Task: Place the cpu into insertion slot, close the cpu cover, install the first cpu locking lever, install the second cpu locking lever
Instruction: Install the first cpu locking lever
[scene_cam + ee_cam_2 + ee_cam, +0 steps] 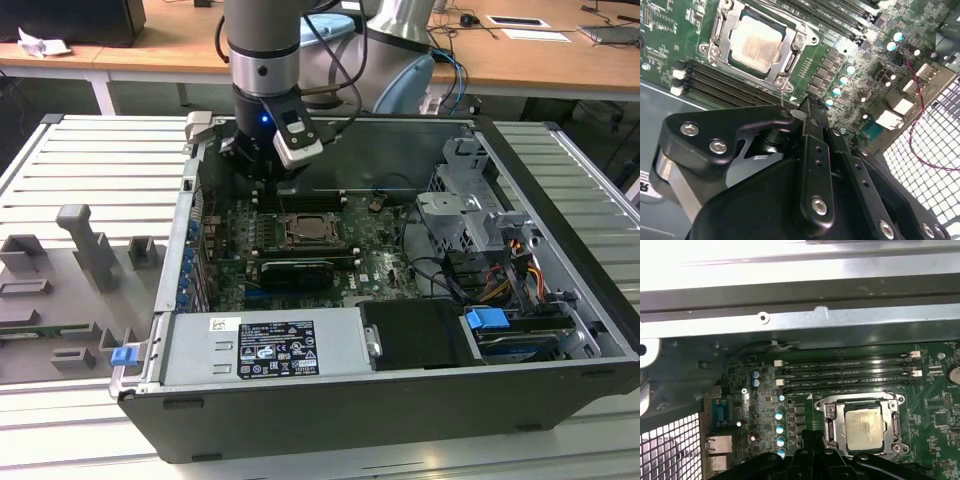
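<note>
The open computer case lies on its side on a ribbed metal table, its green circuit board facing up. The arm reaches into the case, and its gripper hangs just above the board, close beside the insertion slot, fingers pressed together with nothing between them. The cpu cover lies flat on that slot, framing the pale cpu seated inside. Memory slots run along the slot's far edge
</note>
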Robot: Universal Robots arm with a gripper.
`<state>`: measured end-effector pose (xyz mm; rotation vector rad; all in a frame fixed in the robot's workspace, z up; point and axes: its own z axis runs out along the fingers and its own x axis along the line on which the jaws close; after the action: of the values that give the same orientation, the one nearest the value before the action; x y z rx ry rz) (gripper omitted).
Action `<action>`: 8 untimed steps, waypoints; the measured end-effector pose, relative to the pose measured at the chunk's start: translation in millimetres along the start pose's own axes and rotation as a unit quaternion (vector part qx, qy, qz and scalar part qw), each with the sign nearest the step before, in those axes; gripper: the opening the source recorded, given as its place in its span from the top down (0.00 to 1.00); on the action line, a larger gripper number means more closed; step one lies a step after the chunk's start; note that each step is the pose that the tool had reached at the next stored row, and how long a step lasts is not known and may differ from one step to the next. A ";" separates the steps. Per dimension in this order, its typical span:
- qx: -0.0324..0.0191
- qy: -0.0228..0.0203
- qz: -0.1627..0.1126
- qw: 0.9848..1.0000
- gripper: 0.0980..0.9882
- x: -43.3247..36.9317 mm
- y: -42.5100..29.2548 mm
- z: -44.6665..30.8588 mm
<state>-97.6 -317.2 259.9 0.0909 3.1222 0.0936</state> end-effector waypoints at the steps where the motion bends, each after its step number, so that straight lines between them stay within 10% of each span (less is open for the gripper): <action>1: 0.000 0.000 -0.004 1.000 0.99 0.9 1.0 0.5; 8: 0.000 0.001 -0.008 1.000 0.99 5.9 22.8 2.6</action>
<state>-102.0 -293.9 258.6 0.0651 3.1234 0.0942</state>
